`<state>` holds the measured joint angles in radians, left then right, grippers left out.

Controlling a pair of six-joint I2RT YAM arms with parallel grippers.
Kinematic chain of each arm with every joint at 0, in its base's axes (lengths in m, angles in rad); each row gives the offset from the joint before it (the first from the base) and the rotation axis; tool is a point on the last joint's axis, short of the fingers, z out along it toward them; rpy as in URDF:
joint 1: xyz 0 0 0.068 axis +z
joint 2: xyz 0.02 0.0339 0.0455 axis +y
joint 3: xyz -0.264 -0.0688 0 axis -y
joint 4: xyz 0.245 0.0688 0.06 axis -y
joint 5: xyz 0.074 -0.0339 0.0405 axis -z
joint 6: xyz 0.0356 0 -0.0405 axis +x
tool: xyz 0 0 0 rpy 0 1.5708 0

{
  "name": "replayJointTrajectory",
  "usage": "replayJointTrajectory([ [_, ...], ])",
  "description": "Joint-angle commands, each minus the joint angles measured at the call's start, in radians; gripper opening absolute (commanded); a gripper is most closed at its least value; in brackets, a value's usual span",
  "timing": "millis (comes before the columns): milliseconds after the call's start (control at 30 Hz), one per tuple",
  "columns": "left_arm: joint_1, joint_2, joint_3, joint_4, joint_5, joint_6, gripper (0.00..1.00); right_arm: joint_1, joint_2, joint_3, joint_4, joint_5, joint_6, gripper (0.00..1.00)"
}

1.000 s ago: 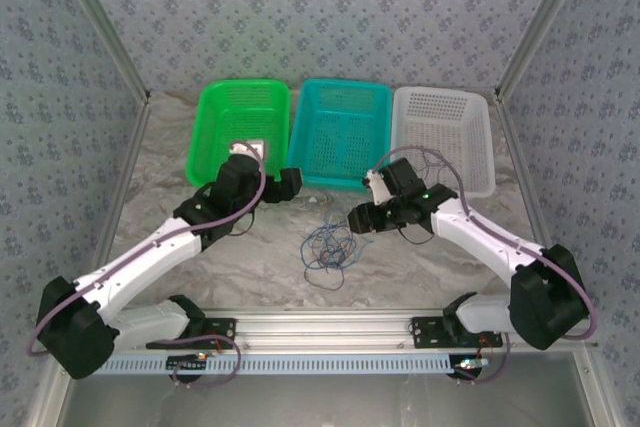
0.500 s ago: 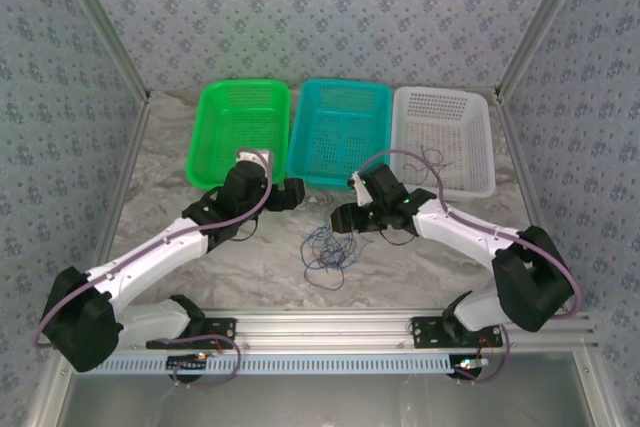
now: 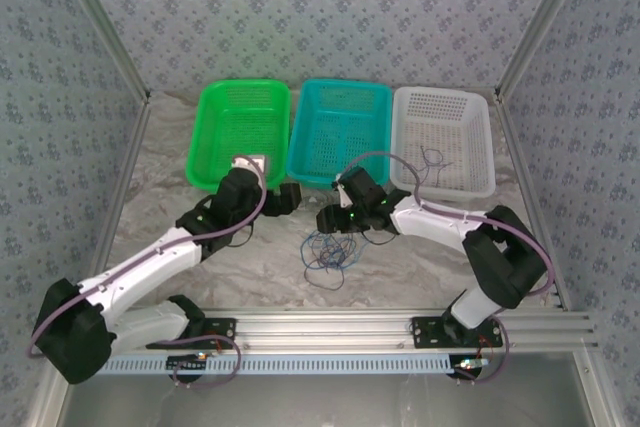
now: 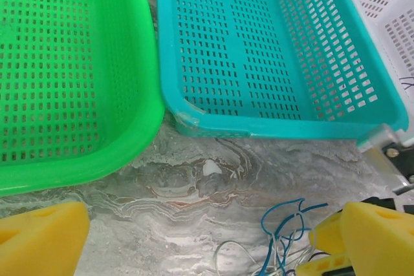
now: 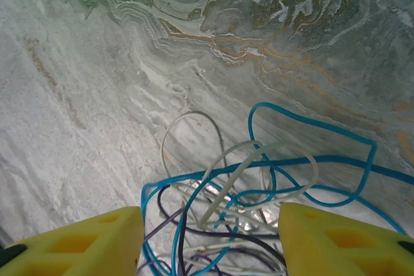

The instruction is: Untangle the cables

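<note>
Top external view, poses first: got the left arm (image 3: 150, 262) stretched diagonally from its base toward the middle, well above the marbled table (image 3: 165, 147); left gripper (image 3: 289, 196) parked just in front of the gap between the green basket (image 3: 200, 152) and the teal basket (image 3: 300, 152); from the left wrist cam, yellow fingers (image 4: 42, 237) spread wide with nothing between them.

Right arm (image 3: 440, 219) bent sharply at the elbow, forearm reaching leftward; right gripper (image 3: 325, 219) tipped down over the far edge of the cables (image 3: 325, 250); on the right wrist cam, jaws parted with a fair gap, strands lying between them, nothing pinched.

Cables themselves: loose blue, white and dark tangle on the table in front of the teal basket, just on the near side of both grippers.

Hard bits: can't trace which strand crosses which; tangle's near part cut off at the frame bottom on the right wrist cam; can't tell if those fingertips touch the table; also spotted a thin dark cord (image 3: 431, 158) in the white basket (image 3: 485, 162), too fine to make out.
</note>
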<state>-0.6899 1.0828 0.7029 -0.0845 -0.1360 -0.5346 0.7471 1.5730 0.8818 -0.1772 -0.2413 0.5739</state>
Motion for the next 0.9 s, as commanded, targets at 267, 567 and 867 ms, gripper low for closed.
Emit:
replayJointTrajectory([
  [267, -0.007, -0.050, -0.037, 0.024, -0.013, 0.033, 0.99, 0.031, 0.018, 0.037, 0.033, 0.167, 0.048, 0.50],
  [567, -0.007, -0.028, -0.036, 0.032, 0.010, 0.031, 0.99, 0.049, 0.068, 0.067, 0.014, 0.192, 0.035, 0.47],
  [867, -0.007, -0.068, -0.047, 0.000, -0.017, 0.040, 0.99, 0.074, 0.063, 0.056, 0.061, 0.264, 0.044, 0.08],
])
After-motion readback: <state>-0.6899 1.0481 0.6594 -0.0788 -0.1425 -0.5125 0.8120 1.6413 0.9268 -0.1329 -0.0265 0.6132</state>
